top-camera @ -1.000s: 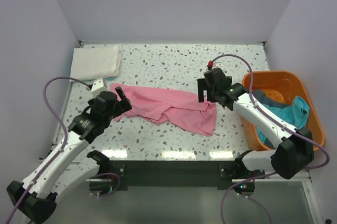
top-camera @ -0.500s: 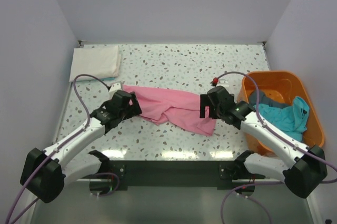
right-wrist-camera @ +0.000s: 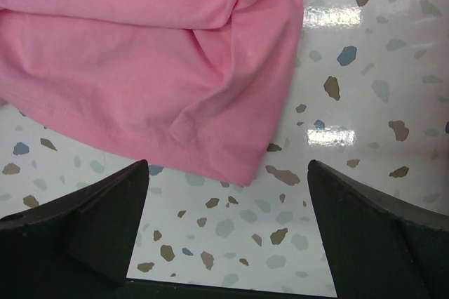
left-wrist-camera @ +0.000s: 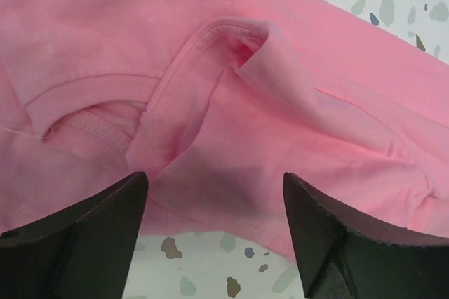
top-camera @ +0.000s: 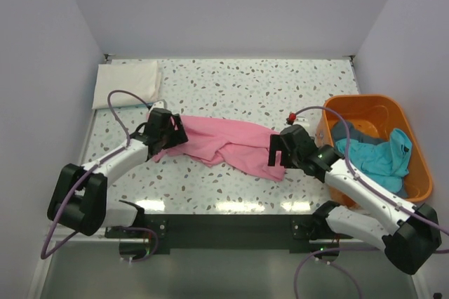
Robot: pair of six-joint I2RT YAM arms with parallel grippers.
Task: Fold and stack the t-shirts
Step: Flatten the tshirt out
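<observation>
Both grippers spread wide, gripping nothing: left gripper point(left-wrist-camera: 214, 183) straddles pink t-shirt point(top-camera: 224, 143) collar fold, right gripper point(right-wrist-camera: 228, 165) hovers over its opposite corner on speckled table point(top-camera: 231, 88).

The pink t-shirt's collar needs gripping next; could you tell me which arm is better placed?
Left: the left fingers straddle the collar of the pink t-shirt; the right fingers flank its hem corner.

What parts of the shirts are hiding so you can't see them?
- Grey shirt, top view: mostly buried under the teal shirt in the orange basket.
- Pink shirt, top view: its left end is hidden under the left gripper.
- Pink shirt, left wrist view: the picture's edges cut most of it off.
- White shirt, top view: it is folded, so its sleeves are hidden inside.
</observation>
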